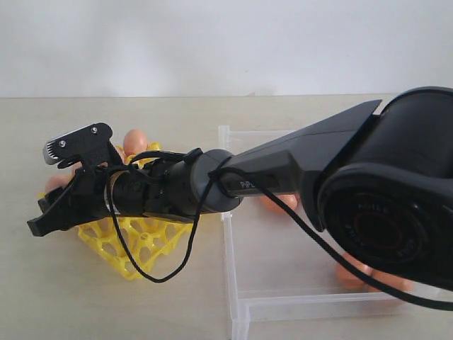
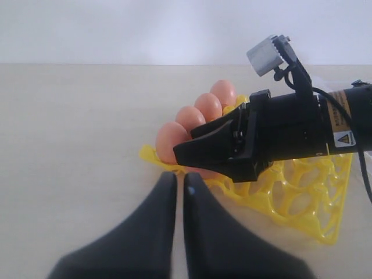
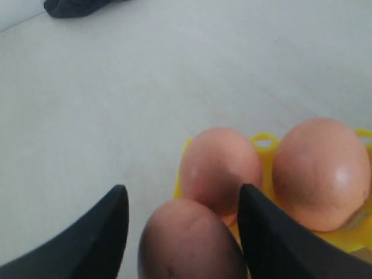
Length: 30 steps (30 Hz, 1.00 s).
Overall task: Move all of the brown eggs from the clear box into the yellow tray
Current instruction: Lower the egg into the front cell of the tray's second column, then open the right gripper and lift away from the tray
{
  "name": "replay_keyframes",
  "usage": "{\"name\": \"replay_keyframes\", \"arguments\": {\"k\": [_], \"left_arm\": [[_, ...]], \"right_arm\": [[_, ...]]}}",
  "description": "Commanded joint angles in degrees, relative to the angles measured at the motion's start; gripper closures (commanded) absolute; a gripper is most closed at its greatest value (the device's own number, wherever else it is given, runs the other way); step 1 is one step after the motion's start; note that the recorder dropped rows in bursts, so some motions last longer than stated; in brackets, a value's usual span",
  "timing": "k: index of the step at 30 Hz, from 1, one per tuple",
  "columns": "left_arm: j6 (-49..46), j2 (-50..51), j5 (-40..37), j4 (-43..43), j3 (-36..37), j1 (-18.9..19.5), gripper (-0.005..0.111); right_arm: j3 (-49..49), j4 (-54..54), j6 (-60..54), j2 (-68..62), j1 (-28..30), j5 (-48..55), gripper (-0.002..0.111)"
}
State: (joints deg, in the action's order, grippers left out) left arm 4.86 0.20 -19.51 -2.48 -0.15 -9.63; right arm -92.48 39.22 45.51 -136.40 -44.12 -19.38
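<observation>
Yellow tray point(image 2: 325, 229): on the desk point(image 2: 75, 128), a row of brown eggs point(image 2: 200, 113) along one edge.
Right hand point(image 3: 183, 195): over the tray's corner, fingers spread either side of one egg point(image 3: 189, 244).
Left hand point(image 2: 177, 177): pressed together, empty, near the tray.
Clear box point(image 1: 233, 283): beside the tray, more eggs inside.
</observation>
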Motion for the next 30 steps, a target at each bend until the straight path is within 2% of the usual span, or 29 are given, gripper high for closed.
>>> {"name": "replay_keyframes", "arguments": {"k": [1, 8, 17, 19, 23, 24, 30], "left_arm": [[0.06, -0.20, 0.26, 0.16, 0.15, -0.26, 0.103], [0.06, -0.20, 0.26, 0.16, 0.15, -0.26, 0.103], [0.06, -0.20, 0.26, 0.16, 0.15, -0.26, 0.103], [0.06, -0.20, 0.26, 0.16, 0.15, -0.26, 0.103], [0.06, -0.20, 0.26, 0.16, 0.15, -0.26, 0.103], [0.06, -0.20, 0.26, 0.16, 0.15, -0.26, 0.103], [0.06, -0.20, 0.26, 0.16, 0.15, -0.26, 0.103]], "right_arm": [[-0.25, -0.14, -2.95, 2.93, 0.30, 1.55, 0.058], [-0.25, -1.83, -5.76, 3.72, 0.30, 2.13, 0.058], [-0.25, -9.18, -5.76, 6.79, 0.30, 1.05, 0.059], [-0.25, -10.11, -5.44, 8.29, 0.30, 3.59, 0.066], [-0.25, -10.11, -2.61, 10.33, -0.60, 16.72, 0.103], [-0.25, -10.11, -2.61, 10.53, -1.13, 21.26, 0.108], [-0.14, -10.25, -8.96, 10.29, -4.18, 34.33, 0.108]]}}
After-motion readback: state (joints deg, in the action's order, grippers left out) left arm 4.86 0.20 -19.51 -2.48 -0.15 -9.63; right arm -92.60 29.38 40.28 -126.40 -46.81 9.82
